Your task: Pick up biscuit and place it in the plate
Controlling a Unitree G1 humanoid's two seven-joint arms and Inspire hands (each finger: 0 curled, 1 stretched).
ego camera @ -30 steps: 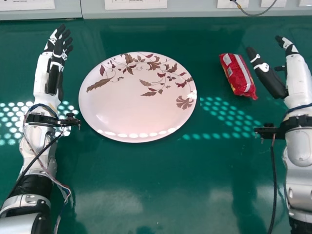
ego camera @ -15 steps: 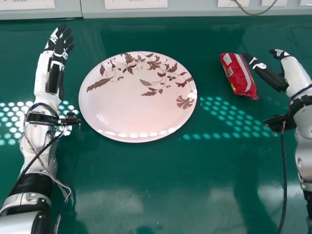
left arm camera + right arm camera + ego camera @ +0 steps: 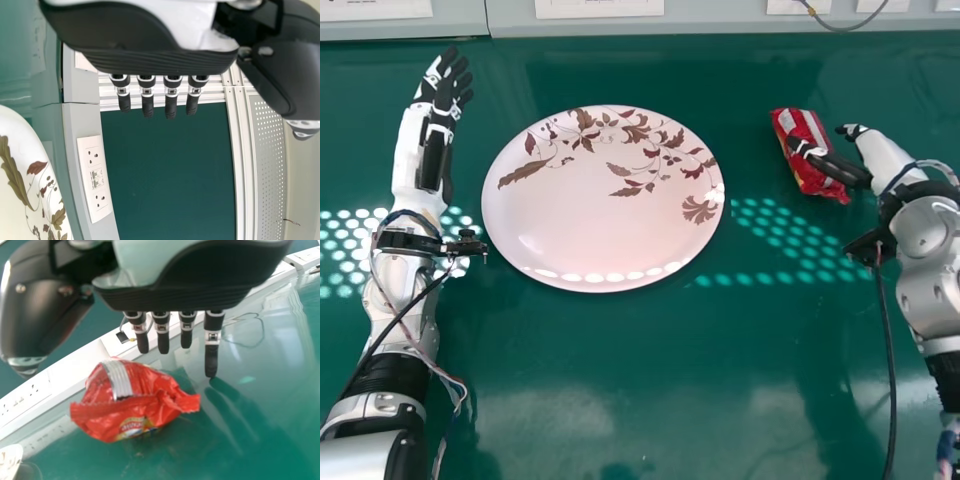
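Nearest, the green table [image 3: 650,390] was flanked by the two forearms, the left one [image 3: 395,300] being laid out along the plate's left side. Farther in, the wide plate [image 3: 605,225], decorated with leaves and flowers, was set between the arms, and no biscuit had yet been placed on it. Beyond its right side, well apart from it, the red biscuit packet [image 3: 810,181] was seen lying on the table. In the head view it was partly covered by the thumb [image 3: 835,167] of the right hand [image 3: 882,158]; whether it was being touched could not be told. In the right wrist view the fingers [image 3: 212,360] were held straight, and nothing was gripped. The step in hand was judged to be the lining-up for the grasp. For the next move, the packet would need to be fully straddled by thumb and fingers and gently squeezed; only then should it be raised and carried leftwards over the plate. If it were closed on unevenly, the loose wrapper might be slid away or twisted. At about the same depth, the left hand [image 3: 438,105] was kept open and idle. Farthest off, the table was bounded by a pale panel [image 3: 720,22].
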